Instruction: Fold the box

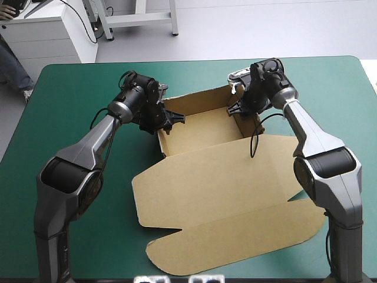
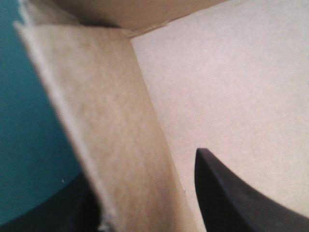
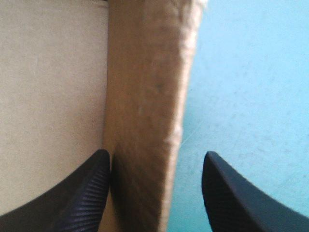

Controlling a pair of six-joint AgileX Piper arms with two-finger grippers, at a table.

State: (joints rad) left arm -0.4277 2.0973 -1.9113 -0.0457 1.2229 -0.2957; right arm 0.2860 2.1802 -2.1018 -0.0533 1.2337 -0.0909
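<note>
The brown box (image 1: 206,177) lies mid-table with its far part raised into a tray, while the lid and its flaps lie flat toward the front. My left gripper (image 1: 171,121) is open and straddles the tray's left wall (image 2: 106,121): one black finger (image 2: 231,198) is inside over the floor, the other outside over the cover. My right gripper (image 1: 238,109) is also open astride the right wall (image 3: 145,96), whose inner face touches the inside finger (image 3: 82,188). The outside finger (image 3: 241,193) stands apart over the cover.
The teal-green cover (image 1: 70,118) surrounds the box on every side. The flat lid's rounded front flap (image 1: 235,247) reaches close to the table's front edge. The tray's back wall (image 1: 197,100) stands between the two grippers.
</note>
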